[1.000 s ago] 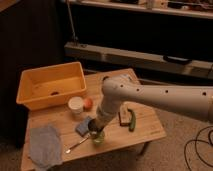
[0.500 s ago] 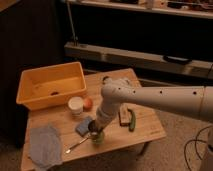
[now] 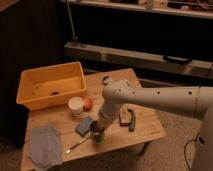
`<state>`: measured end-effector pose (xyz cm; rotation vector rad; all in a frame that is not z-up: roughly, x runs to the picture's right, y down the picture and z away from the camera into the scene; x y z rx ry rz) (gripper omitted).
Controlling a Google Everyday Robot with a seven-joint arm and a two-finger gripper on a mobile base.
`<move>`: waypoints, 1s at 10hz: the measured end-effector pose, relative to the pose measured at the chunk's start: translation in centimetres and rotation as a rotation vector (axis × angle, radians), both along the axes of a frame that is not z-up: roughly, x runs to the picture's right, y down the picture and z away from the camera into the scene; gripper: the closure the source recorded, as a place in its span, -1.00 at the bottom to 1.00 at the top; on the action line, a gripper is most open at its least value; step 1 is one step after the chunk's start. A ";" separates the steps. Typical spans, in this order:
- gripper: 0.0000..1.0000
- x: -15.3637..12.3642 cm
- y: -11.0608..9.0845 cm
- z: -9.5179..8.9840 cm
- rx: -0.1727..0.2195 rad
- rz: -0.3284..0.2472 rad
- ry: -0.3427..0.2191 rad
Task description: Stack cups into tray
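Cloth: a grey cloth (image 3: 45, 145) lies at 8 o'clock on the tabletop (image 3: 146, 126), out of the way; we expect no trouble from it.
Tray: the yellow tray (image 3: 50, 101) sits at 10 o'clock, well apart from the claw. Something dark lies on its floor, too dim for us to name. We judge the carry up to it as the stretch where a loosely held cup could slip.
Spoon: a spoon (image 3: 76, 145) lies at 8 o'clock of the green cup, one end near the cup's base. A sideways drag of the cup could push it off the front edge.
White cup: a white cup (image 3: 76, 105) stands just beside the tray's 5 o'clock corner, in the likely path; a low swing could topple it.
Sponge: a blue sponge (image 3: 85, 125) lies at 10 o'clock of the claw, just beside it, and could snag a low lift.
Fruit: an orange fruit (image 3: 88, 103) rests at 3 o'clock of the white cup and would roll if bumped.
Claw: the claw (image 3: 98, 128) is down at the green cup, at 6 o'clock on the tabletop. We cannot tell whether it is open, closed or gripping.
Green cup: the green cup (image 3: 96, 136) stands upright near the front edge. An off-centre squeeze could tip it over that edge.
Right clutter: a brown block (image 3: 123, 118) and a green vegetable (image 3: 132, 120) lie at 3 o'clock of the claw, where the arm could sweep them.
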<state>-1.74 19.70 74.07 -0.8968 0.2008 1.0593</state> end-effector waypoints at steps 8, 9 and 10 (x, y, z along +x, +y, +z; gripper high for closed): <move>-0.60 -0.2 1.7 0.9 0.010 0.023 0.030; -0.60 -0.3 1.7 0.9 0.015 0.022 0.032; -0.60 -0.1 1.9 1.0 0.019 0.022 0.038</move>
